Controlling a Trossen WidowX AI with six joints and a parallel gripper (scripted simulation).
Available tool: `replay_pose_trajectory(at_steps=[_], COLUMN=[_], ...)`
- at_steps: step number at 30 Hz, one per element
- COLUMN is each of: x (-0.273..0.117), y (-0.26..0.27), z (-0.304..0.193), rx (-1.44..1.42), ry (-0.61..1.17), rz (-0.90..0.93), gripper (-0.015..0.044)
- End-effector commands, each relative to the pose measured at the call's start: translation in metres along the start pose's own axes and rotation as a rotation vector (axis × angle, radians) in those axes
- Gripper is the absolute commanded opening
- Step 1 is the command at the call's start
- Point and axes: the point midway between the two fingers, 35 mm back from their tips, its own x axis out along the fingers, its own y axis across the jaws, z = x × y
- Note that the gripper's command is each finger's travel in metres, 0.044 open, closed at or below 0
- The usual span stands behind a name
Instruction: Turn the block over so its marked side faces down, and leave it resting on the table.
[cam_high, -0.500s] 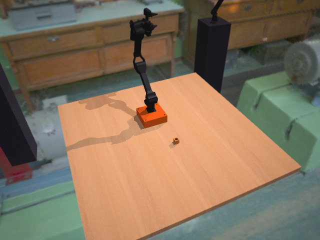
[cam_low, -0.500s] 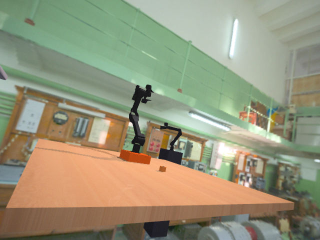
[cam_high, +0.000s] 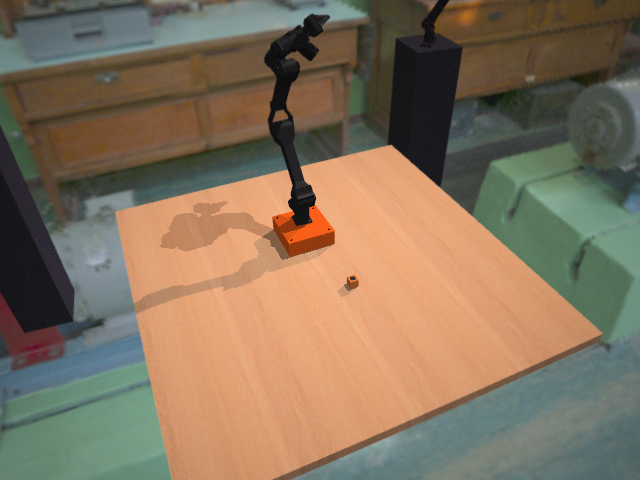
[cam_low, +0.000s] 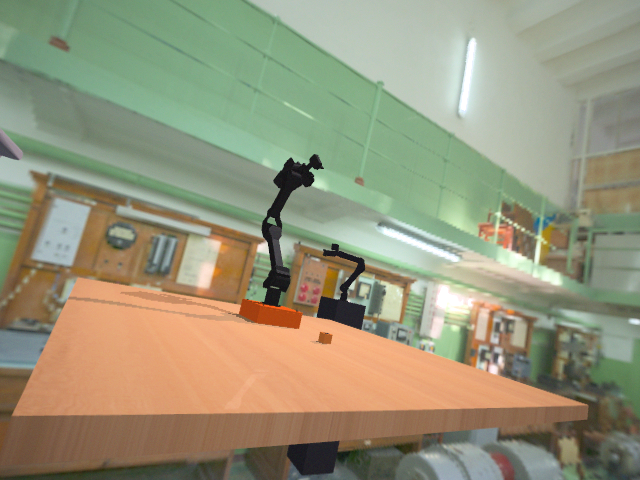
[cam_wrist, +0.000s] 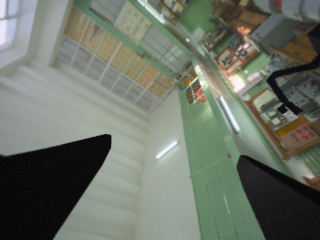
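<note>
The small orange-brown block (cam_high: 352, 282) (cam_low: 325, 337) rests flat on the table (cam_high: 413, 335) (cam_low: 206, 372), in front of the arm's orange base. Its dark mark shows on its upward face in the top view. The mark cannot be made out in the exterior view. My gripper (cam_high: 321, 35) (cam_low: 316, 174) (cam_wrist: 173, 150) is open and empty, raised high above the table and far from the block. In the wrist view the two black fingers stand wide apart with only the room's wall and ceiling behind them. The block is outside that view.
The arm's orange base (cam_high: 305, 236) (cam_low: 271, 314) stands on the table close behind the block. A dark pillar (cam_high: 423, 103) (cam_low: 341, 311) with another black arm on it (cam_low: 356, 268) (cam_wrist: 282, 92) stands beyond the table. Another dark pillar (cam_high: 31, 248) is at the left.
</note>
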Motion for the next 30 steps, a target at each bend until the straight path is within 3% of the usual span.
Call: replay_pose_trajectory(at_steps=[1,15,22,30], x=[-0.009,-0.052,-0.089,-0.14], y=[0.056,0.221,0.303,0.363], z=[0.005,0.071,0.15,0.264], rx=[0.319,1.186,1.64,2.086], ry=[0.088,0.419,0.624,0.905], rz=[0.065,0.275,0.472,0.75], gripper=[0.044,0.044,0.044,0.044])
